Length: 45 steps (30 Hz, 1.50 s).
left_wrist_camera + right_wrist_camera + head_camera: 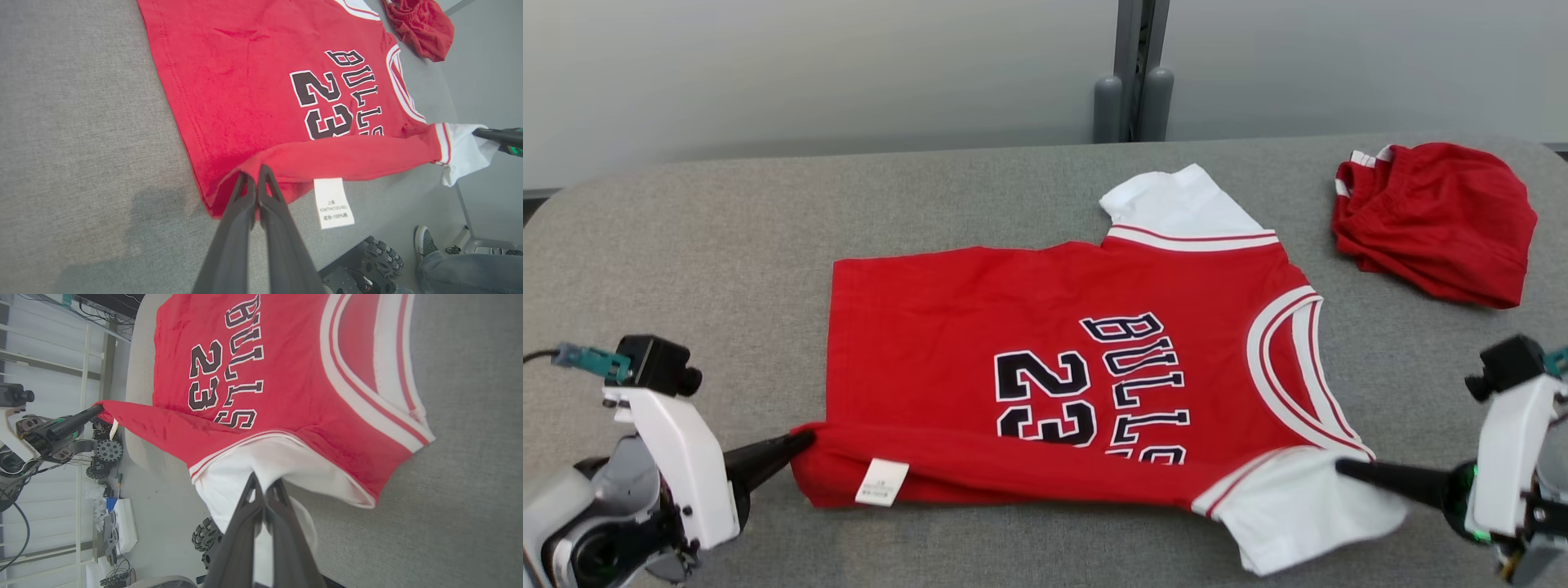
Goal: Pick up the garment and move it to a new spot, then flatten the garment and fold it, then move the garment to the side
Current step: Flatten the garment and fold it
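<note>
Both grippers pinch the near edge of the red jersey (980, 327). The left gripper (803, 439) has its fingers pressed together on the hem corner. The right gripper (1342, 467) is clamped the same way on the white sleeve (1298, 514) at the shoulder end.

Between the two tips the near edge is raised and rolled over toward the far side as a long red band. It covers the lowest part of the printed number and lettering. The care label (880, 482) hangs out just beside the left tips.

Gripping both ends of one edge looks meant to hold the cloth taut, so the crease lands as a straight line. I judge this to be the first lengthwise fold under way, with the move to the side not yet done.

Beyond the fingers the rest of the jersey lies flat, with the other sleeve (1176, 204) at its far edge. How far the held edge stands off the surface is hard to tell from the head view. The right wrist view suggests it hangs clear.

The table (686, 245) is covered in grey woven cloth and has rounded corners. A crumpled pair of red shorts (1437, 220) lies well apart, beyond the right gripper. Behind the table are a pale wall and a grey post (1134, 73). In the left wrist view, below the near table edge, a person's shoe (423, 241) stands near some dark wheels (380, 261).
</note>
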{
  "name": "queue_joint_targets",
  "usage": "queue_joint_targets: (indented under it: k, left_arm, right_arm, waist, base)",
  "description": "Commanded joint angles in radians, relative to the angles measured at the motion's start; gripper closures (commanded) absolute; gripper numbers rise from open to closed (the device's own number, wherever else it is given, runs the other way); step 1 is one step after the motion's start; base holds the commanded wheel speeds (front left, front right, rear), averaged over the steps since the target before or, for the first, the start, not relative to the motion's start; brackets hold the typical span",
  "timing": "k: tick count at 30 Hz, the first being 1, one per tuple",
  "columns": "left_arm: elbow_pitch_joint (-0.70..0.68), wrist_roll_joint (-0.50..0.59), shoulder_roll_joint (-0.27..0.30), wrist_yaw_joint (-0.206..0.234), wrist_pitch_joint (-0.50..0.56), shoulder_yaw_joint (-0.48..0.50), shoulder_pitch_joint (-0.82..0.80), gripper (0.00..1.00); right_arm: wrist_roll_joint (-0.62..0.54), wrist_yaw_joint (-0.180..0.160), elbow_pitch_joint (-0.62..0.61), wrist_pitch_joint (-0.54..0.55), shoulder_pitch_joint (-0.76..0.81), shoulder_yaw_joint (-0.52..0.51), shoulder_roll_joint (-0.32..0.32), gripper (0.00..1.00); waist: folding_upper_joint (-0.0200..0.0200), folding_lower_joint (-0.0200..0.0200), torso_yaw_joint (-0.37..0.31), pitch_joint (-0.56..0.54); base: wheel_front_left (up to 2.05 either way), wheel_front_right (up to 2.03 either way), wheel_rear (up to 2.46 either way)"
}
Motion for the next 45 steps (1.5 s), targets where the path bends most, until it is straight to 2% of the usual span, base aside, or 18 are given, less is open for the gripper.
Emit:
queue_joint_targets:
  k: [1, 6, 7, 15, 25, 28, 29, 30, 31, 32, 33, 41, 45]
  left_arm:
    - [0.038, -0.013, -0.017, -0.012, 0.029, 0.005, -0.032, 1.00]
    - [0.169, -0.031, -0.078, -0.032, 0.107, 0.015, -0.102, 1.00]
    - [0.169, -0.031, -0.078, -0.032, 0.107, 0.015, -0.102, 1.00]
    - [0.368, -0.044, -0.172, -0.071, 0.202, 0.016, -0.181, 1.00]
    - [0.520, -0.046, -0.268, -0.097, 0.254, 0.018, -0.215, 1.00]
    - [0.536, -0.046, -0.286, -0.097, 0.254, 0.024, -0.220, 1.00]
    - [0.536, -0.044, -0.289, -0.097, 0.255, 0.025, -0.219, 1.00]
    - [0.536, -0.042, -0.289, -0.097, 0.255, 0.027, -0.219, 1.00]
    - [0.536, -0.040, -0.288, -0.097, 0.255, 0.029, -0.217, 0.96]
    - [0.537, -0.037, -0.289, -0.097, 0.253, 0.032, -0.216, 0.72]
    - [0.541, -0.034, -0.289, -0.097, 0.243, 0.036, -0.217, 0.00]
    - [0.530, -0.026, -0.291, -0.097, 0.194, 0.072, -0.195, 0.00]
    - [0.514, -0.009, -0.276, -0.097, 0.156, 0.089, -0.180, 0.00]
  right_arm:
    - [0.026, 0.001, 0.031, 0.031, -0.047, 0.005, 0.020, 1.00]
    - [0.059, 0.001, 0.162, 0.121, -0.170, 0.029, 0.089, 1.00]
    - [0.059, 0.001, 0.162, 0.121, -0.170, 0.029, 0.089, 1.00]
    - [0.086, 0.001, 0.375, 0.220, -0.298, 0.046, 0.209, 1.00]
    - [0.063, 0.001, 0.498, 0.264, -0.354, 0.051, 0.303, 1.00]
    - [0.057, 0.001, 0.512, 0.264, -0.363, 0.051, 0.316, 0.81]
    - [0.054, 0.001, 0.516, 0.259, -0.364, 0.051, 0.319, 0.65]
    - [0.052, 0.001, 0.518, 0.255, -0.364, 0.051, 0.323, 0.58]
    - [0.052, 0.001, 0.520, 0.251, -0.366, 0.051, 0.328, 0.51]
    - [0.053, 0.001, 0.521, 0.243, -0.371, 0.051, 0.332, 0.22]
    - [0.057, 0.001, 0.522, 0.238, -0.375, 0.051, 0.336, 0.00]
    - [0.103, 0.001, 0.489, 0.154, -0.351, 0.011, 0.324, 0.00]
    - [0.094, 0.001, 0.453, 0.069, -0.329, -0.026, 0.307, 0.00]
  waist:
    - [0.0000, 0.0000, 0.000, 0.016]
    - [0.0000, 0.0000, -0.001, 0.063]
    - [0.0000, 0.0000, -0.001, 0.063]
    - [0.0000, 0.0000, 0.005, 0.106]
    - [0.0000, 0.0000, 0.006, 0.115]
    - [0.0000, 0.0000, 0.003, 0.118]
    - [0.0000, 0.0000, 0.001, 0.118]
    - [0.0000, 0.0000, 0.000, 0.119]
    - [0.0000, 0.0000, -0.001, 0.119]
    - [0.0000, 0.0000, -0.002, 0.119]
    - [0.0000, 0.0000, -0.002, 0.118]
    - [0.0000, 0.0000, -0.002, 0.084]
    - [0.0000, 0.0000, -0.004, 0.062]
  base:
    - [0.00, 0.00, 0.00]
    - [0.00, 0.00, 0.00]
    - [0.00, 0.00, 0.00]
    - [0.00, 0.00, 0.00]
    - [0.00, 0.00, 0.00]
    - [0.00, 0.00, 0.00]
    - [0.00, 0.00, 0.00]
    - [0.00, 0.00, 0.00]
    - [0.00, 0.00, 0.00]
    - [0.00, 0.00, 0.00]
    - [0.00, 0.00, 0.00]
    - [0.00, 0.00, 0.00]
    - [0.00, 0.00, 0.00]
